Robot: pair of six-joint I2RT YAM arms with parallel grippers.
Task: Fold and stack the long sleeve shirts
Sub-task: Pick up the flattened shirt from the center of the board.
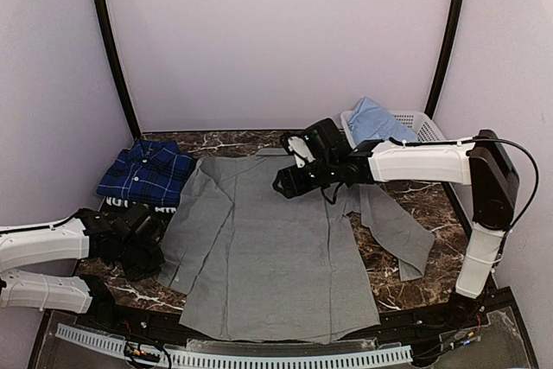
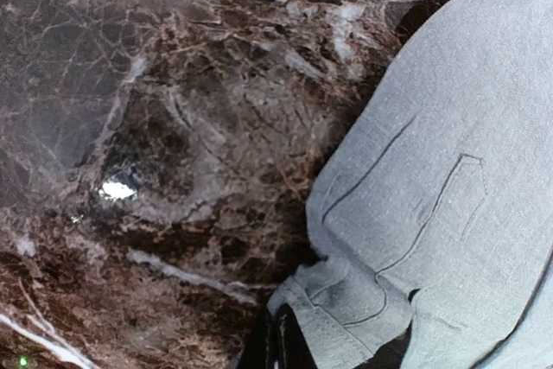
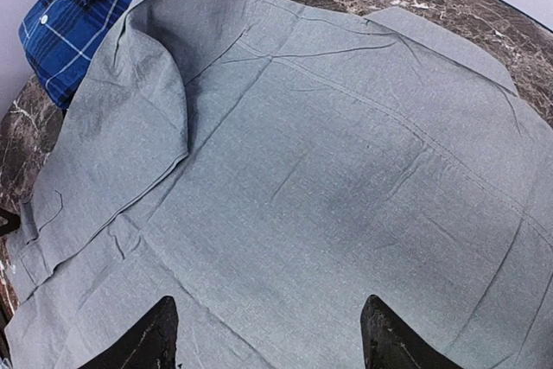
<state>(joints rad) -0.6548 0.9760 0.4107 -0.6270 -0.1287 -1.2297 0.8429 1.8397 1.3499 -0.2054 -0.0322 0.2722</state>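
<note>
The grey shirt (image 1: 268, 257) is spread flat mid-table, collar toward the top of the overhead frame. One sleeve (image 1: 397, 231) is splayed toward the lower right, its long axis running diagonally down from the shoulder. It lies just right of and below the right gripper (image 3: 268, 326), whose fingers are seen well apart above the shirt's back. That arm is judged the nearer for folding it in. The left gripper (image 1: 149, 248) is set at the other cuff (image 2: 337, 300) at the left edge (its fingers are cut off in the wrist view, so a clamp cannot be told). The plaid shirt (image 1: 147, 174) is folded at upper left. The blue shirt (image 1: 376, 118) is bunched in the basket (image 1: 423, 118), partly hidden.
</note>
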